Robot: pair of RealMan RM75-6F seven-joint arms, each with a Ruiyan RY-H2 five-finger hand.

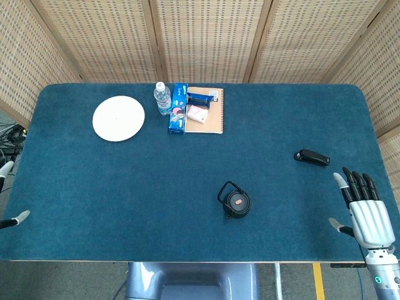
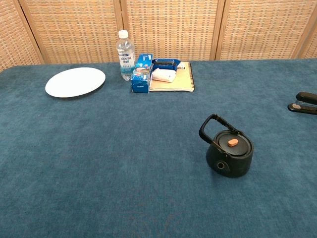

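My right hand [image 1: 364, 209] hovers open at the table's near right corner, fingers spread and pointing away from me, holding nothing. A black stapler [image 1: 312, 157] [image 2: 303, 103] lies just beyond it, and a small black kettle [image 1: 234, 201] [image 2: 229, 148] with an orange knob sits to its left. Only the fingertips [image 1: 9, 194] of my left hand show at the far left edge of the head view, off the table, with nothing in them. The chest view shows neither hand.
A white plate [image 1: 119, 118] [image 2: 75, 82] lies at the back left. Beside it stand a water bottle [image 1: 162, 98] [image 2: 126, 55], a blue box [image 1: 179, 107] [image 2: 141, 73] and a notebook [image 1: 212, 119] [image 2: 184, 82] with small items on it. Blue cloth covers the table [image 1: 125, 194].
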